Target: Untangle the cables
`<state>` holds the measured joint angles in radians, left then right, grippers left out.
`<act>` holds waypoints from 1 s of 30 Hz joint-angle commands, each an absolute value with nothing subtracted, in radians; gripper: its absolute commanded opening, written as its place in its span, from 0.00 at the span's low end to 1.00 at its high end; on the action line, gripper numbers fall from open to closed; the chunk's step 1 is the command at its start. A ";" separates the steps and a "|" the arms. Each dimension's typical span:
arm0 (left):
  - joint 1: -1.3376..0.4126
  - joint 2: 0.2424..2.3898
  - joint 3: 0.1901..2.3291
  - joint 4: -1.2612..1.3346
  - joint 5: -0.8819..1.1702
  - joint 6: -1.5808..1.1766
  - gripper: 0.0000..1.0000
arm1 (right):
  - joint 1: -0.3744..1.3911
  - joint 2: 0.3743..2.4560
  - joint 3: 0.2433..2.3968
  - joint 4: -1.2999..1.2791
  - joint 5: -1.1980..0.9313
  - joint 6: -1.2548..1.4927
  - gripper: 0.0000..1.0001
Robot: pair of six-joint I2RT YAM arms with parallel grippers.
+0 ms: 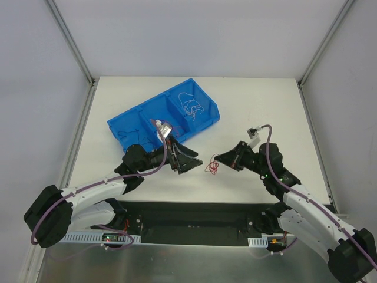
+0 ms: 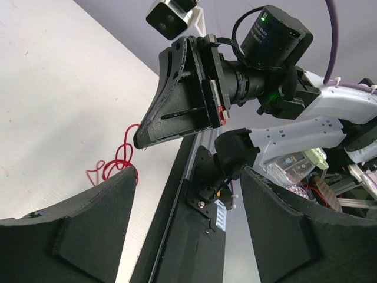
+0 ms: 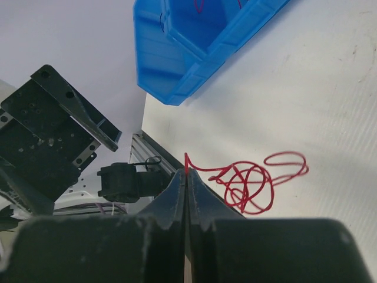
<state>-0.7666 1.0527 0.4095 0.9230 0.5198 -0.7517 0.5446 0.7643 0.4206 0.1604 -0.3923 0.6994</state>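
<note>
A thin red wire (image 1: 211, 168) hangs in a small curly coil above the white table between my two grippers. My right gripper (image 1: 216, 158) is shut on one end of it; in the right wrist view the jaws (image 3: 186, 174) pinch the wire's tip and the coil (image 3: 252, 186) hangs from them in the air. My left gripper (image 1: 191, 160) is partly open and empty, just left of the coil. In the left wrist view (image 2: 188, 174) the red wire (image 2: 115, 165) shows beside the left finger. A white wire (image 1: 190, 106) lies in the blue bin's right compartment. A thin dark wire (image 1: 125, 135) seems to lie in its left compartment.
The blue three-compartment bin (image 1: 207, 121) stands slanted at the back left of the table, right behind my left gripper; it also shows in the right wrist view (image 3: 177, 71). The black base rail (image 1: 194, 215) runs along the near edge. Grey walls enclose the table.
</note>
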 commanded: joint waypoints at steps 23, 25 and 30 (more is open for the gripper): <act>-0.795 1.235 0.548 0.677 0.476 -0.603 0.65 | 0.535 0.732 0.512 0.284 -0.454 0.914 0.00; -0.793 1.253 0.558 0.686 0.482 -0.603 0.56 | 0.535 0.729 0.509 0.284 -0.456 0.916 0.00; -0.795 1.275 0.569 0.669 0.456 -0.600 0.19 | 0.535 0.703 0.514 0.275 -0.442 0.902 0.00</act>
<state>-0.7864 1.2648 0.5270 0.6662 0.4778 -0.6334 0.5400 0.7422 0.4713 0.2375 -0.4343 0.8944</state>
